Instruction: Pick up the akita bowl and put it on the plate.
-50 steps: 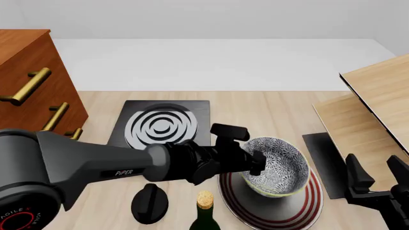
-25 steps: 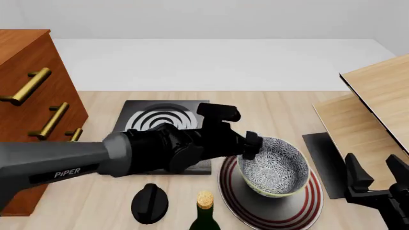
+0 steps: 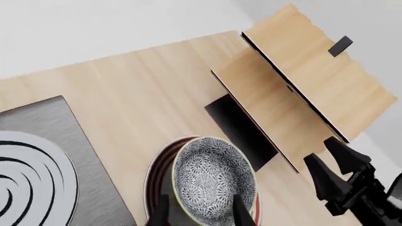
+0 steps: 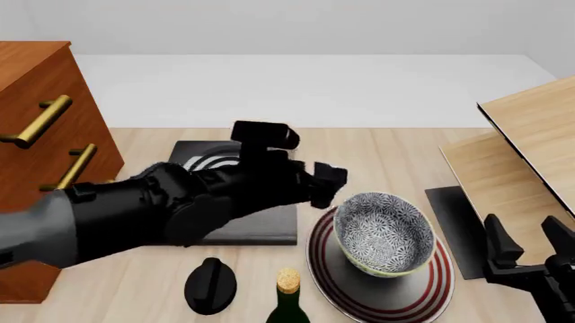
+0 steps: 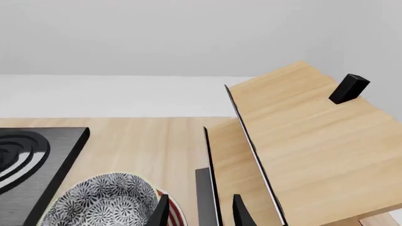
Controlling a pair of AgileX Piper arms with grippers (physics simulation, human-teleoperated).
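Note:
The akita bowl (image 4: 384, 232), black-and-white patterned with a pale rim, stands upright on the plate (image 4: 433, 288), a dark grey plate with red and white rings at the front of the table. My left gripper (image 4: 325, 184) hovers up and to the left of the bowl, open and holding nothing. In the left wrist view the bowl (image 3: 213, 175) and plate (image 3: 157, 168) lie beyond the spread left gripper (image 3: 199, 216). My right gripper (image 4: 528, 246) stands open to the right of the plate, apart from it. The right wrist view shows the bowl (image 5: 100, 200) beside the open right gripper (image 5: 199, 214).
A black stove slab (image 3: 37, 160) with grey-white rings lies behind and left of the plate. In front stand a black knob (image 4: 209, 284) and a corked bottle (image 4: 287, 296). A wooden drawer cabinet (image 4: 45, 121) rises at left, a slanted wooden rack (image 4: 521, 148) with a dark mat (image 4: 454, 222) at right.
My left gripper has let go of the bowl's rim and pulled back up and to the left. The bowl stays on the plate. The right arm has not moved.

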